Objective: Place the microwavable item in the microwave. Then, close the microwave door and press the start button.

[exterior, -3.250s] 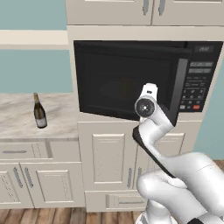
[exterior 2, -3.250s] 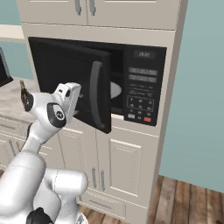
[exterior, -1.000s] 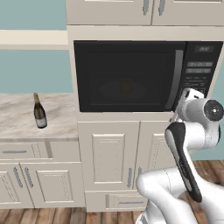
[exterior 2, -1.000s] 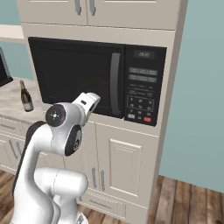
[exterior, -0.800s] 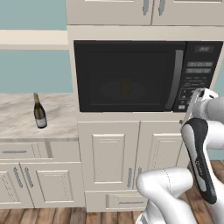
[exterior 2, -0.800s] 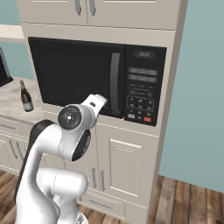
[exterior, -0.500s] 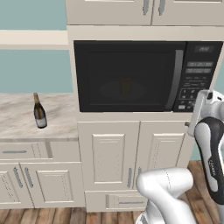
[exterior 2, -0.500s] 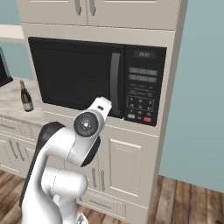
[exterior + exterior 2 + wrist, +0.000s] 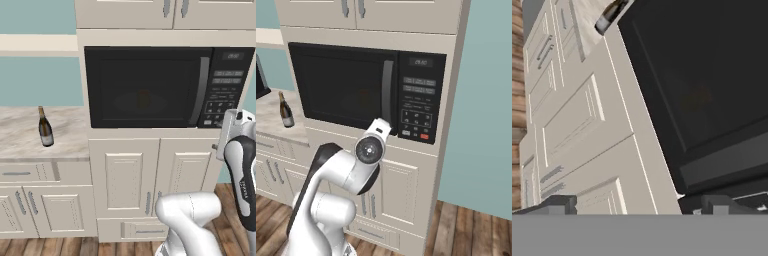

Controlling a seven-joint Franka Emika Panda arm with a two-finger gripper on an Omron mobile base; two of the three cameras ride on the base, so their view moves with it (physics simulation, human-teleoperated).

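Two fingertips [image 9: 557, 204] of gripper [image 9: 637, 206] spread wide, gripping nothing. Microwave [image 9: 165, 87] just ahead, door [image 9: 145, 87] shut; mug [image 9: 144, 99] dimly visible behind window. Bottle [image 9: 45, 127] on counter [image 9: 20, 140], far off sideways.

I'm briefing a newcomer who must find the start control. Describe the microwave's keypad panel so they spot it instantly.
Look at the tall cream cabinet column; the large black microwave is built into it. The keypad panel is the narrow black strip to the right of the door's vertical grey bar handle. Unlike the dark window beside it, it has a small display, rows of pale buttons and one red button at the bottom.
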